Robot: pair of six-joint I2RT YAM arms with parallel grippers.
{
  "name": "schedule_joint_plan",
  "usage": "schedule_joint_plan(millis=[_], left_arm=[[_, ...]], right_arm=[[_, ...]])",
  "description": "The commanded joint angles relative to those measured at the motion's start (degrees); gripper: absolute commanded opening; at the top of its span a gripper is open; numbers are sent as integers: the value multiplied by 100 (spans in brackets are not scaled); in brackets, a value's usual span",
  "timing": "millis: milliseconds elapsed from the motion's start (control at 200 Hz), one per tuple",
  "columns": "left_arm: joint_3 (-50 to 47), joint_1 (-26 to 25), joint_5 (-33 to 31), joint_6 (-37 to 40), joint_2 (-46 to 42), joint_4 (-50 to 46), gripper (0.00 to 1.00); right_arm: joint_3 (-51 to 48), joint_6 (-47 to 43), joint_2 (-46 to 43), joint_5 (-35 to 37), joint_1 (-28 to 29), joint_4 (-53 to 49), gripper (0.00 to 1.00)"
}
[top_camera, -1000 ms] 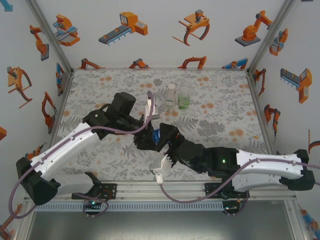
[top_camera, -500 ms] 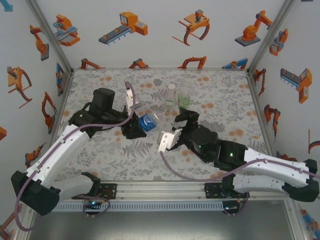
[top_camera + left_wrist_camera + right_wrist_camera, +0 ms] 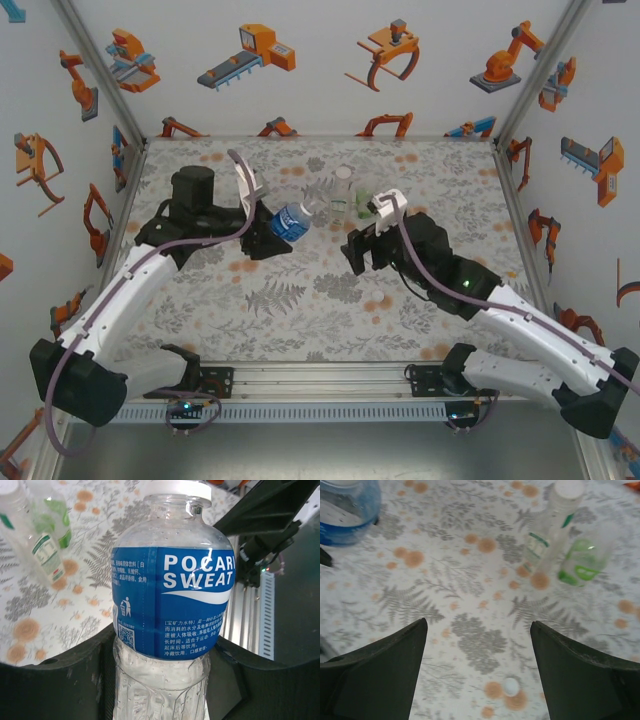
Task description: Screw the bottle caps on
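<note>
My left gripper (image 3: 272, 232) (image 3: 165, 672) is shut on the lower body of the blue-label bottle (image 3: 290, 221) (image 3: 172, 605), held tilted above the table. A white cap (image 3: 178, 488) sits on its neck. My right gripper (image 3: 357, 252) (image 3: 479, 625) hangs open over the mat with nothing between its fingers. A loose white bottle cap (image 3: 510, 686) lies on the mat just ahead of it. Further back stand the white-and-green-label bottle (image 3: 343, 195) (image 3: 546, 527), with a cap (image 3: 568, 488) on top, and the green-tinted bottle (image 3: 366, 205) (image 3: 582, 560).
The floral mat (image 3: 300, 300) covers the table between white walls with orange robot pictures. The aluminium rail (image 3: 320, 380) with both arm bases runs along the near edge. The right arm's black links (image 3: 265, 530) are close to the right of the held bottle.
The right gripper has left the blue-label bottle and swung right and back toward the two standing bottles. The left gripper has carried the blue-label bottle left and back.
</note>
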Motion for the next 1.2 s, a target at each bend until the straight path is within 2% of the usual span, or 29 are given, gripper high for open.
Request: schedule_joint_plan(millis=[0, 130, 270, 466, 566, 846, 1192], left_arm=[[-335, 3, 708, -1123, -39, 1769, 10], [-760, -50, 771, -2425, -106, 3649, 10], [-782, -265, 758, -3094, -42, 4506, 10], [-435, -841, 706, -3186, 56, 4617, 11], [-304, -1059, 621, -3207, 78, 4656, 11], [-268, -1206, 0, -3335, -69, 4900, 12], [-112, -1461, -144, -3587, 37, 5200, 15]], right_arm=[[-107, 986, -73, -1078, -116, 1006, 76], [-237, 1153, -157, -1599, -137, 2266, 79], [-267, 1278, -52, -2099, -140, 3613, 83], [408, 1301, 394, -2242, -140, 3789, 84], [658, 1406, 575, -2450, -138, 3942, 81], [722, 1639, 662, -2934, -137, 4141, 68], [668, 1654, 684, -2998, -140, 4223, 65]])
